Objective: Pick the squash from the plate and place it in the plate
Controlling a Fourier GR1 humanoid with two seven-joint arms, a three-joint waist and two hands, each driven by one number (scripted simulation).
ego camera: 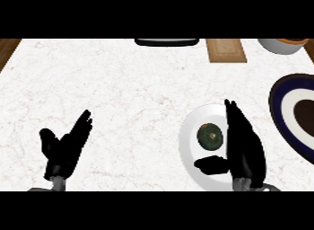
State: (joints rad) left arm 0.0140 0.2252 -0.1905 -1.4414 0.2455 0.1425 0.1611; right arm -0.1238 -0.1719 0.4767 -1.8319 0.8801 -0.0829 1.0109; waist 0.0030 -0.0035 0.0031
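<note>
Hovering over the right half of the round white plate [191, 117], the robot's black right hand [246, 148] is spread. Its fingers are straight and point away from the robot, and its thumb sticks out to the left, nearer the robot than the squash. The small round dark green squash [211, 136] sits on that white plate just left of the fingers. It lies in the gap between fingers and thumb, not yet held.

The step in hand looks like the grasp. To do it well, the hand should settle so the squash lies between fingers and thumb. It should then curl round the squash's widest part rather than its top, since a round body will likely roll out from under a shallow pinch. Height above the plate cannot be judged from this steep view, so the descent calls for care.

Once the hand is closed, a straight lift clears the rim before travel to the right. There the large dark blue plate with a white ring and brown centre [282, 96] waits close by on the white marble table [120, 90].

The black left hand [67, 146] rests open at the lower left, fingers up.
</note>
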